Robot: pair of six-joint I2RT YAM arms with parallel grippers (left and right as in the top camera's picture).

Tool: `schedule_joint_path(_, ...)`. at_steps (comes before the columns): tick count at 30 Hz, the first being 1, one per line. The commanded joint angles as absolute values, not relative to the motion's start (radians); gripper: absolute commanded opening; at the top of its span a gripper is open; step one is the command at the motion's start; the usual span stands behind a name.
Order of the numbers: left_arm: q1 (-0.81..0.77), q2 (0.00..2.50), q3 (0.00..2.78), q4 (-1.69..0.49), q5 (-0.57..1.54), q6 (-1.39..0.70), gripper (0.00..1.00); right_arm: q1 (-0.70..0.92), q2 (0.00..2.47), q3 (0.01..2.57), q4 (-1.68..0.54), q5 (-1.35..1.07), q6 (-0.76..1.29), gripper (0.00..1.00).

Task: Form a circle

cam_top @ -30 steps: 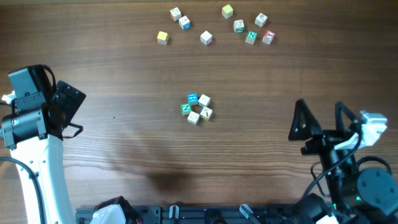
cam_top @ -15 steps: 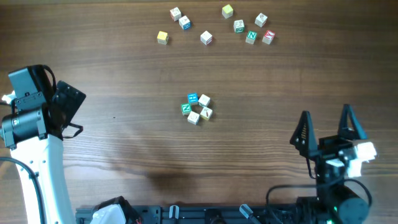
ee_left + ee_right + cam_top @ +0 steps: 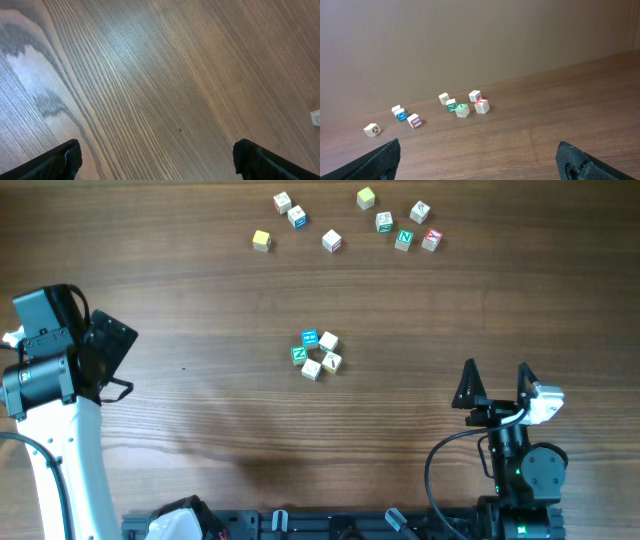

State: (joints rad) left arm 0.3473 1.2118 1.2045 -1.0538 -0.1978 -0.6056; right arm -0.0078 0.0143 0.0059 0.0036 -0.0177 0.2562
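Closest to me, my right fingers (image 3: 496, 372) are spread wide apart and hold nothing. They hang over bare table (image 3: 200, 300) on the right side, close to the front edge, and point away from me. My left fingers (image 3: 118, 364) are out at the left side of the table, a little farther forward. They are spread wide too, with nothing between them. My left camera sees only brown wood under them, plus a tiny white bit (image 3: 316, 117) at the right edge that I cannot make out. Farther out, about in the middle of the table, sits the circle (image 3: 318, 355). It is a tight little ring of five cubes that touch or nearly touch. A blue cube (image 3: 309, 338) and a white one are on the far side, a green cube (image 3: 299, 354) is on the left, and two more white ones are on the near side. The circle is well apart from both pairs of fingers. Farthest away, near the back edge, lie the loose cubes (image 3: 332, 241), nine of them, spread out in a wobbly row. A yellow cube (image 3: 262, 240) is at the left end. My right camera sees these far cubes in small bunches.
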Motion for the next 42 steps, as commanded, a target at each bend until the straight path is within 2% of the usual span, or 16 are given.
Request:
schedule_joint_path(1, 0.353, 1.214, 1.211, -1.052, -0.21, -0.618, 1.0, -0.014, 0.003, 0.005, 0.005, -0.001, 0.257, 1.0)
schedule_joint_path(33, 0.35, 1.219, 1.211, -1.052, -0.21, -0.618, 1.0, -0.015, 0.004, 0.005, 0.006, -0.001, 0.263, 1.0)
schedule_joint_path(42, 0.202, 0.986, 1.202, -1.056, -0.238, -0.607, 1.0, -0.015, 0.004, 0.005, 0.006, -0.001, 0.263, 1.0)
